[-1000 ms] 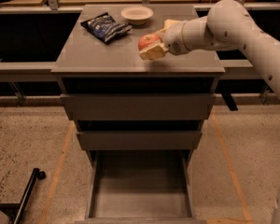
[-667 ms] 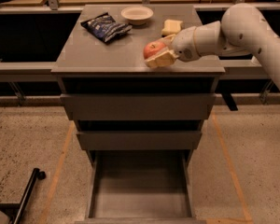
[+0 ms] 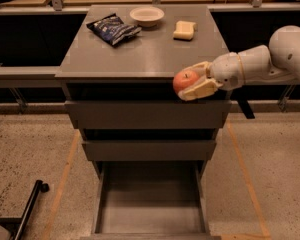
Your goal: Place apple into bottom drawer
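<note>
**Apple's in the claw, open drawer is down and slightly over**

The claw (image 3: 194,82) is clamped on the apple (image 3: 184,80), one tan finger on the far side and one on the near side, so it's properly grasping it, not just nudging. The apple hangs just off the front edge of the desk (image 3: 140,56), about level with that edge and in front of the top drawer face. As far as I can tell it touches neither.

The bottom drawer (image 3: 150,211) is pulled out with its floor showing. It sits well below the claw and a little toward the left of the picture, while the arm reaches in from the right. My guess is the next move is mostly a descent plus a small sideways shift, staying clear of the two shut drawer fronts above.

The bowl (image 3: 146,16), chip bag (image 3: 112,29) and sponge (image 3: 184,30) sit further back on the desk, out of the way.
</note>
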### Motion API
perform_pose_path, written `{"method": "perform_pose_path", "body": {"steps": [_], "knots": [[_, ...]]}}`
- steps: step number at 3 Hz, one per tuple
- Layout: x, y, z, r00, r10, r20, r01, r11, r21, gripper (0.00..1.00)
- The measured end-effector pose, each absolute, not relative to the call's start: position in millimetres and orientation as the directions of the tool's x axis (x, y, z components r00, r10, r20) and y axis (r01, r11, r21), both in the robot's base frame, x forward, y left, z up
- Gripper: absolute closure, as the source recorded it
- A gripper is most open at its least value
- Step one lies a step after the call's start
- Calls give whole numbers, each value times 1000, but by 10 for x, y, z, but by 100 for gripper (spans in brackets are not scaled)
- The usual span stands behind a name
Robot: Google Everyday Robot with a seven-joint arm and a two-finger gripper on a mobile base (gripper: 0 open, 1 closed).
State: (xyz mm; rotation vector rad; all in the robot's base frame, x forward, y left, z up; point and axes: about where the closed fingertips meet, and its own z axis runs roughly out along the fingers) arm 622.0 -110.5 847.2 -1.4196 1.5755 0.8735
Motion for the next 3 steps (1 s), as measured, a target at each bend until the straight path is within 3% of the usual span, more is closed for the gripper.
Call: {"method": "perform_pose_path", "body": {"steps": [3], "knots": [[6042, -982, 8315, -18, -449, -893, -1000, 24, 8, 100]]}}
